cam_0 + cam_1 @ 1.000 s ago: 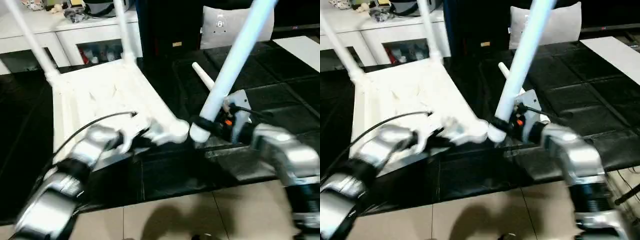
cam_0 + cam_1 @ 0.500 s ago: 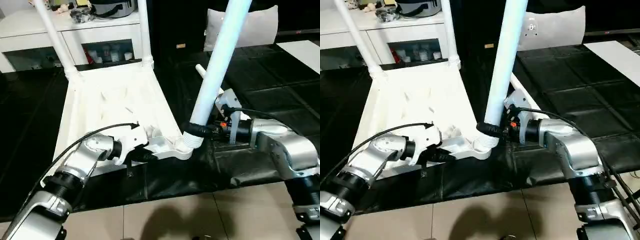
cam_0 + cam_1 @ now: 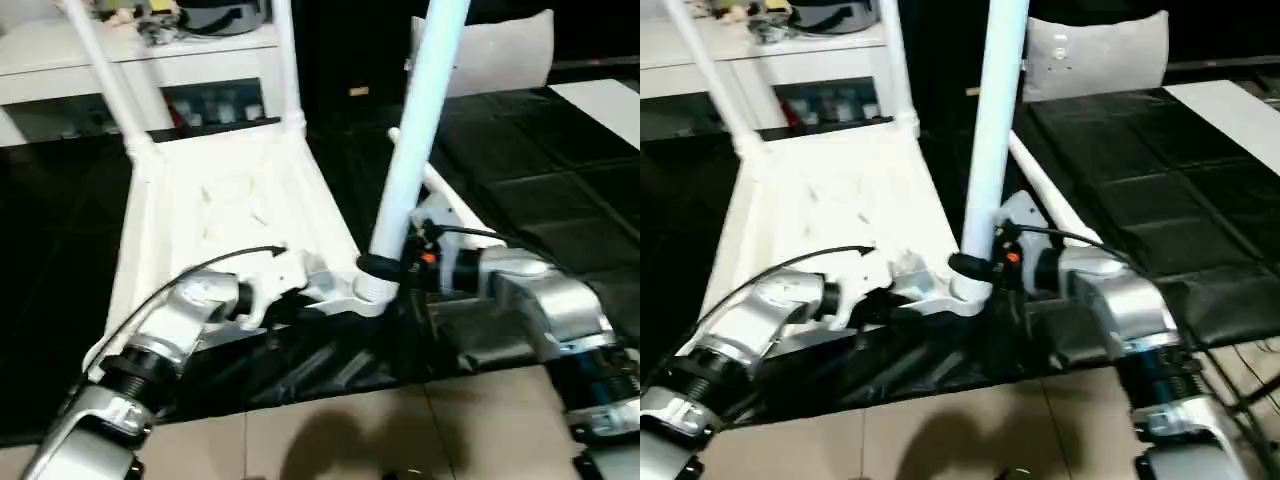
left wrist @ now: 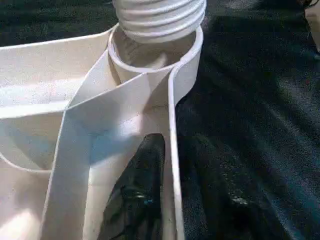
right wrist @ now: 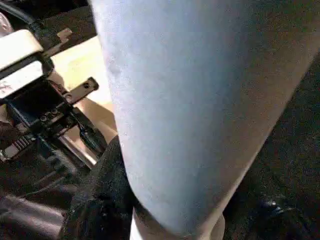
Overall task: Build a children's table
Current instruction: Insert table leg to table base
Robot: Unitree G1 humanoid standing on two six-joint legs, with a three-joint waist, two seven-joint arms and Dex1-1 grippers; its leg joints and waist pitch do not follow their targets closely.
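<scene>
Swinging up from its earlier slant, the third leg (image 3: 415, 130) is now standing nearly upright, its threaded end (image 4: 159, 17) sitting in the mouth of the near corner socket (image 4: 150, 55) instead of hovering beside it. The right hand (image 3: 378, 267) is gripping that leg low down, just above the thread, its black fingers (image 5: 97, 200) wrapped around the shaft. The left hand (image 4: 150, 200) is at the table top's rim beside the socket, one finger lying inside the rib channel; I cannot tell whether it is pinching the wall or letting go.

The children's table (image 3: 235, 200) is lying upside down on the black-covered work table (image 3: 560, 180), ribbed underside facing up, spreading from the centre toward 11 o'clock. Two legs are already standing in the far corners, one at 11 o'clock (image 3: 100, 75) and one at 12 o'clock (image 3: 285, 60). A fourth leg (image 3: 1055, 205) is lying on the black sheet behind the right forearm, toward 2 o'clock.

Judging from this, the thread is only starting to engage. If the leg is leaning while being turned, it is likely to cross-thread or jam. If the left hand is slackening, the top may spin or slide with the leg, and the thread may pop out of the socket.
</scene>
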